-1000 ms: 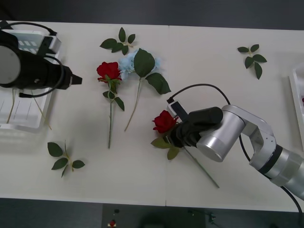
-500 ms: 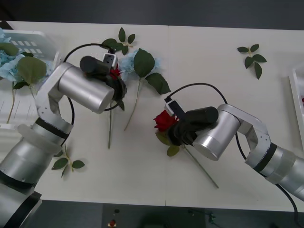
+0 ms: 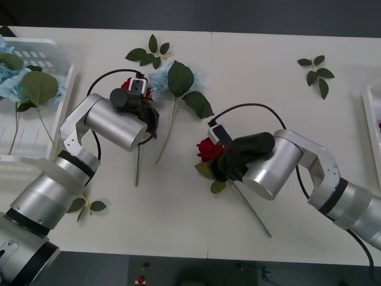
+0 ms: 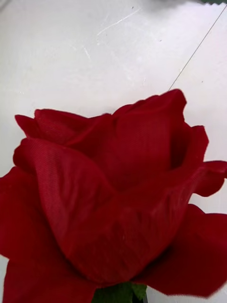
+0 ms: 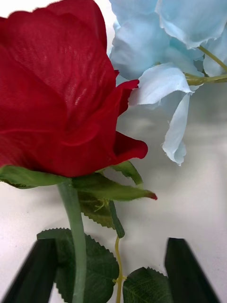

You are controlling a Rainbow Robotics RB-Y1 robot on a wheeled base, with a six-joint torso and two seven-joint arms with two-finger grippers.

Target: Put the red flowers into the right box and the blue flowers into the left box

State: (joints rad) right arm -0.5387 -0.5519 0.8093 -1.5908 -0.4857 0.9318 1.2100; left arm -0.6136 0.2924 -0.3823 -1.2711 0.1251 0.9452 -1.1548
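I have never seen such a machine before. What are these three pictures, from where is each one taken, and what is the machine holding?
This is a robot with two silver arms, each ending in a pincer. The wide picture looks down from above the arms at a white table. The two upright pictures come from small cameras on the wrists. The left pincer is open, with its black fingers on either side of the stem of a red rose, beside a blue flower. The right pincer is at a second rose; I cannot tell whether it grips it. More blue flowers lie in a white basket at the left. Loose leaf sprigs lie around.
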